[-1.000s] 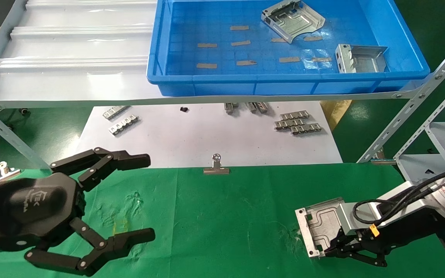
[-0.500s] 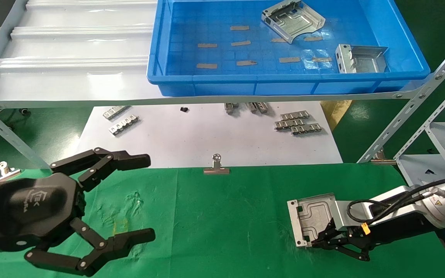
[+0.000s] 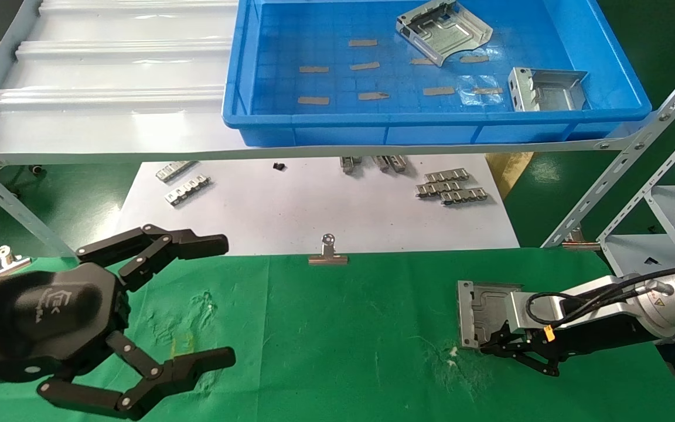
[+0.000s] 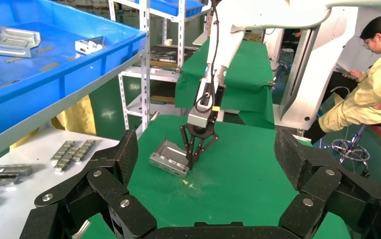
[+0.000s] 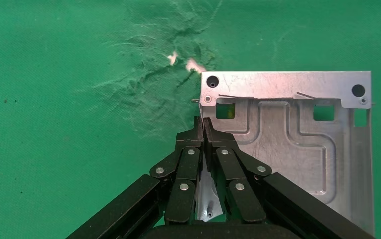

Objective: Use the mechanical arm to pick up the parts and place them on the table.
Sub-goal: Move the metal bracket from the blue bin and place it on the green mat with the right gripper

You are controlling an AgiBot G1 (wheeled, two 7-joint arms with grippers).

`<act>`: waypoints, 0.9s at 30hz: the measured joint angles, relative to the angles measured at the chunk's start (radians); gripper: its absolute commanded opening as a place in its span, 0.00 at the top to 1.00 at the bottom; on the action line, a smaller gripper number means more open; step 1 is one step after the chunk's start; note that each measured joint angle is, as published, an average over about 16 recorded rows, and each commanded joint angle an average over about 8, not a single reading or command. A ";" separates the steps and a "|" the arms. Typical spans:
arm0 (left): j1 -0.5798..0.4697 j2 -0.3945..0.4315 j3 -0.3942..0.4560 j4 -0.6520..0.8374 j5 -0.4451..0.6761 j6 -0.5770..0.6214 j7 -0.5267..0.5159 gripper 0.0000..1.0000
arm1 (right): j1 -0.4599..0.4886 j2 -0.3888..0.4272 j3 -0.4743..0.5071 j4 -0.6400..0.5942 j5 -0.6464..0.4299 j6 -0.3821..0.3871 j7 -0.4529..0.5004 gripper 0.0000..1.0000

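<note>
Green cloth covers the table [image 3: 337, 328], scuffed pale near its right side, with wide bare room across the middle between the two arms. Beyond its far edge lies a white sheet [image 3: 314, 205] carrying small toothed metal strips [image 3: 450, 187], and a silver binder clip [image 3: 328, 253] sits on that boundary. Above it, a blue plastic tray [image 3: 431, 126] on a grey rack shelf holds two shiny silver stamped sheet-metal brackets [image 3: 443, 32] toward its right end. The right gripper [image 5: 203, 130], a black linked-finger claw on the white tubular arm, has its fingers [image 5: 190, 152] pressed together on the side edge of a third silver bracket [image 3: 484, 310], which hangs low over the cloth near the table's right side, close to the scuff; whether it touches the cloth cannot be told. The left gripper [image 3: 220, 299] hovers over the table's near left corner, its fingers [image 3: 197, 243] spread wide around nothing.
</note>
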State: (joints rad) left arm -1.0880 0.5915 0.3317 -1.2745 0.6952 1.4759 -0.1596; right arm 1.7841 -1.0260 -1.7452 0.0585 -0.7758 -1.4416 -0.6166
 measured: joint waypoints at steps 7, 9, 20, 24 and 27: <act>0.000 0.000 0.000 0.000 0.000 0.000 0.000 0.00 | 0.020 -0.015 -0.010 -0.007 -0.016 -0.014 -0.032 0.00; 0.000 0.000 0.000 0.000 0.000 0.000 0.000 0.00 | 0.032 -0.016 -0.013 -0.004 -0.020 -0.032 -0.038 0.00; 0.000 0.000 0.000 0.000 0.000 0.000 0.000 0.00 | 0.075 0.046 0.030 0.124 0.081 -0.146 0.039 0.00; 0.000 0.000 0.000 0.000 0.000 0.000 0.000 0.00 | 0.068 0.088 0.068 0.202 0.163 -0.166 0.096 0.00; 0.000 0.000 0.001 0.000 0.000 0.000 0.000 0.00 | 0.058 0.113 0.091 0.251 0.215 -0.170 0.130 0.00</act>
State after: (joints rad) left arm -1.0880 0.5912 0.3322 -1.2743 0.6947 1.4755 -0.1593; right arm 1.8416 -0.9127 -1.6543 0.3097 -0.5610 -1.6116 -0.4870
